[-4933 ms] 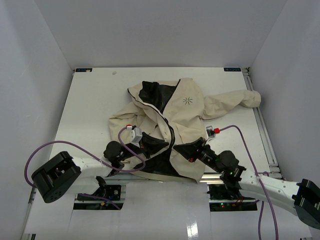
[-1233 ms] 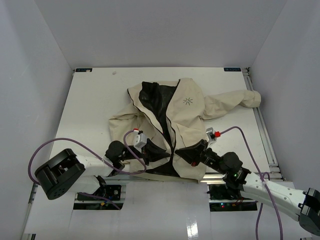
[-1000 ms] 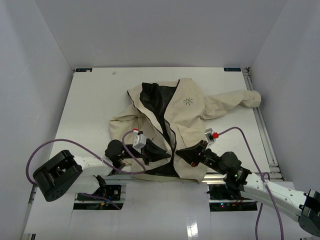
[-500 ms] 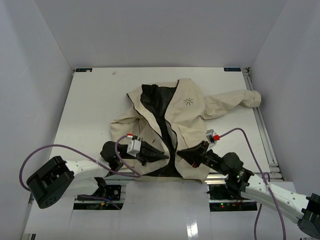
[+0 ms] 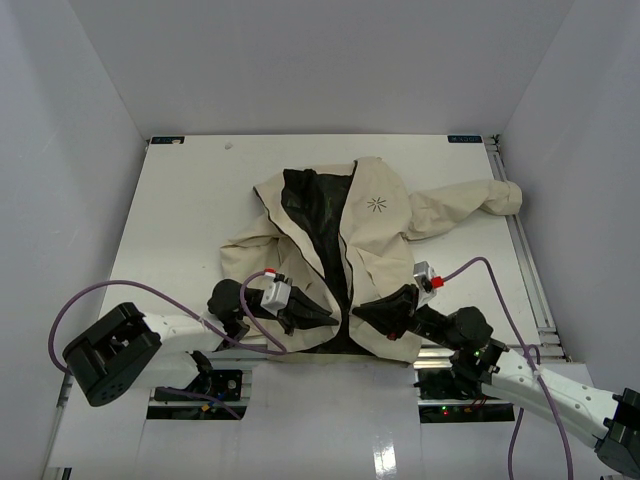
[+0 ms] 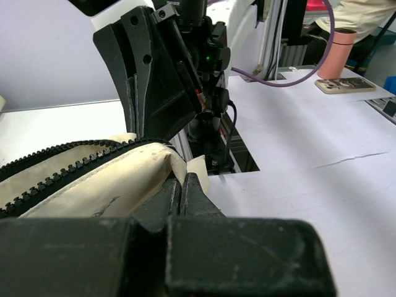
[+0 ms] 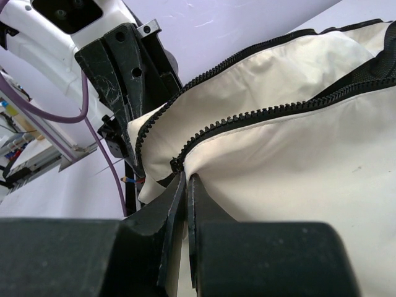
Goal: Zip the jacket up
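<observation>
At mid-tabletop (image 5: pixel 180 200) the jacket (image 5: pixel 375 235) lies face up with its front open, and dark lining shows between the two panels.

**Handling (judgement)**
- The cloth is soft, light and limp. It will fold and drag rather than hold a shape.
- The zipper (image 7: pixel 260 114) tape is probably the only stiffer line in it.
- The best hold is at the bottom hem corners, just beside the zipper's lower ends, so the two ends can be brought together.
- A grip further out on the cloth would likely let the ends sag apart.

**Hands**
- The left hand (image 5: pixel 322 317) is at the jacket's hem, on the left side of the opening. Its fingers are pressed together on a cream hem corner.
- The right hand (image 5: pixel 360 310) is at the hem on the opposite side. Its fingers are together on the cloth at the foot of a tooth row.

**What each view adds**
- The top view alone gives the whole layout: one sleeve (image 5: pixel 470 205) is thrown out to the side, and both hands are near each other at the hem. It cannot show how the fingers stand.
- The left wrist view shows the pinch itself and two tooth rows running off side by side, apparently unmeshed.
- The right wrist view shows the tooth row ending just at its fingertips, with the other hand facing it close by.
- No slider can be picked out in any view.
</observation>
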`<state>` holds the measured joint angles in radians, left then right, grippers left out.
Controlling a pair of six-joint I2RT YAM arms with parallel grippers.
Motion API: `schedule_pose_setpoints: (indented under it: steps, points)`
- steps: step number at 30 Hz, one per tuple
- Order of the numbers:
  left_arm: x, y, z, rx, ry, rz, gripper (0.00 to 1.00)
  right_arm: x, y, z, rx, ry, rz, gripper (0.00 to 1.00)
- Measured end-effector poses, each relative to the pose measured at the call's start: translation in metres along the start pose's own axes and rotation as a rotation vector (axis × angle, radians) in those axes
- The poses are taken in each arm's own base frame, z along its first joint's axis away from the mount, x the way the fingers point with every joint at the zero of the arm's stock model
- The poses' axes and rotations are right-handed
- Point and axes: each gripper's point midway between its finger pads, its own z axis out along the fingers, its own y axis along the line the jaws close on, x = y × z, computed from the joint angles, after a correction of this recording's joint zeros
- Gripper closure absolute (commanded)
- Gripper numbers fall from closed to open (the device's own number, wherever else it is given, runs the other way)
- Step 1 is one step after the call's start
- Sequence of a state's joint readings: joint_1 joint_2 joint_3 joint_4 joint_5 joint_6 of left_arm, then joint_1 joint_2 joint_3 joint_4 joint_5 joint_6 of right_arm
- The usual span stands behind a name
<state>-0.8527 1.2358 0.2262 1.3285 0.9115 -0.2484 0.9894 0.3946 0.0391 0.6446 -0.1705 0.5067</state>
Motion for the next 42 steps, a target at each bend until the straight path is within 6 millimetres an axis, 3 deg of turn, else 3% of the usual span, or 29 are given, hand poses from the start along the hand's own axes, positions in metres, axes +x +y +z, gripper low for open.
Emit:
schedule_pose_setpoints:
  steps: [15, 42]
  points:
    - [0.001, -0.014, -0.002, 0.086, 0.017, 0.011, 1.0, 0.011, 0.018, -0.001, -0.098, 0.099, -0.027, 0.92]
    - [-0.001, -0.015, -0.002, 0.105, 0.018, 0.024, 1.0, 0.014, 0.032, -0.006, -0.169, 0.119, 0.009, 0.92]
